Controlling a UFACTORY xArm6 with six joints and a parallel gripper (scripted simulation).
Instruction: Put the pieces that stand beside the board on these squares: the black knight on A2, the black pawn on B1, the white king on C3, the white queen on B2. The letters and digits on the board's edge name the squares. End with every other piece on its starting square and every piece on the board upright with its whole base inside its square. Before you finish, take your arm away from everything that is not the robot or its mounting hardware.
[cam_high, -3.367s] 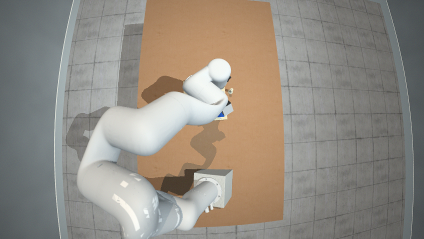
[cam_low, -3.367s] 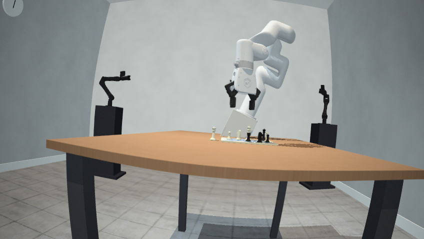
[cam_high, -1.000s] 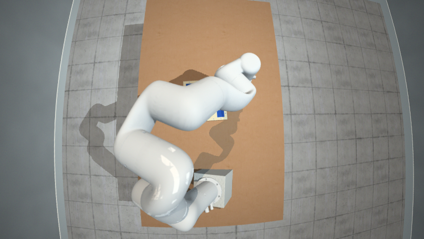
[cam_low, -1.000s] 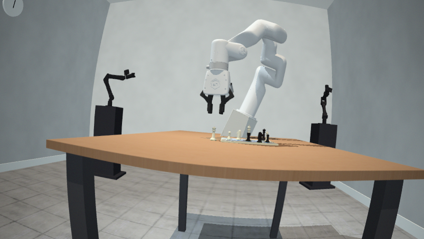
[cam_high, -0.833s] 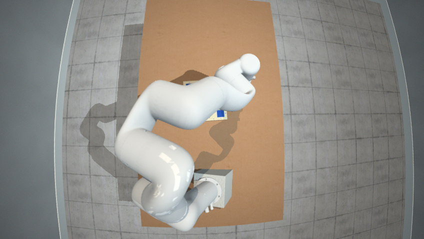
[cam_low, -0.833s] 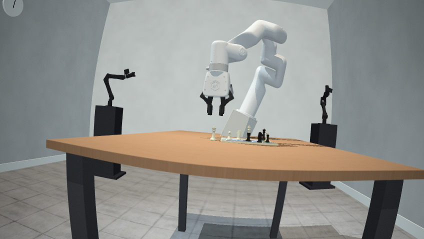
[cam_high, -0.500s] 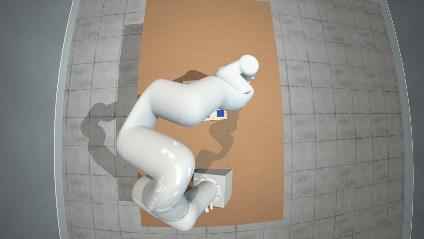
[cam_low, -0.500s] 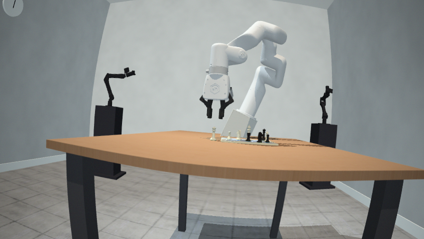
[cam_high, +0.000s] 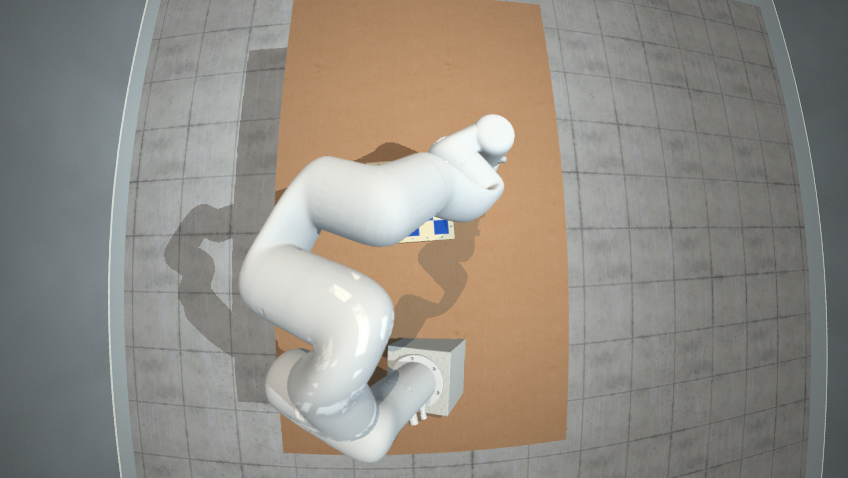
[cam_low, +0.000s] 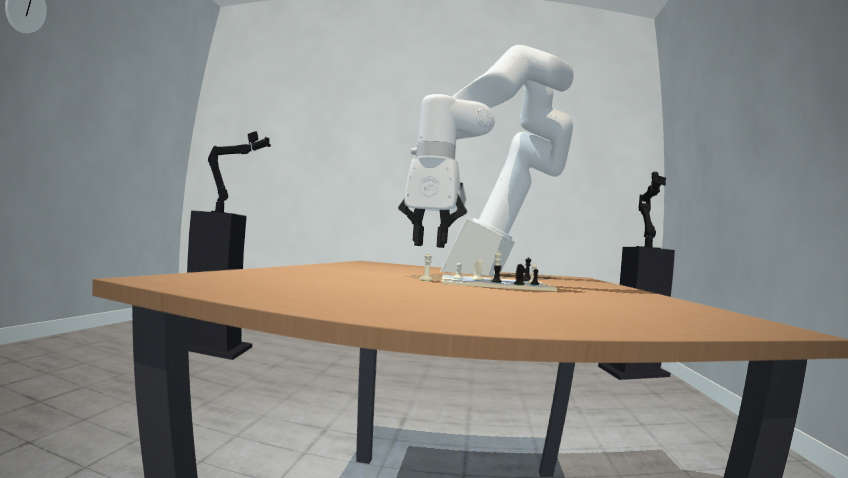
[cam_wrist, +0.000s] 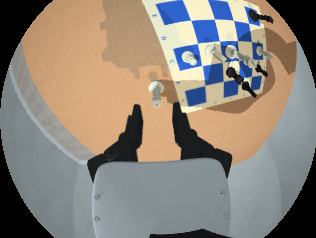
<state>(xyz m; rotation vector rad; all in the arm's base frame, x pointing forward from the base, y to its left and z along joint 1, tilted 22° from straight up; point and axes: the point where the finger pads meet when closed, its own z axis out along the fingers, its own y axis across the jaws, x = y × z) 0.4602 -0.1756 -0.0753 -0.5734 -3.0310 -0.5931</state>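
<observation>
Gripper (cam_low: 429, 244) (cam_wrist: 157, 111) pointing down – 2 fingers part-spread, nothing btwn – above white pc (cam_low: 426, 268) (cam_wrist: 156, 89) on table (cam_high: 475, 77) (cam_low: 380, 314) (cam_wrist: 85, 90).
</observation>
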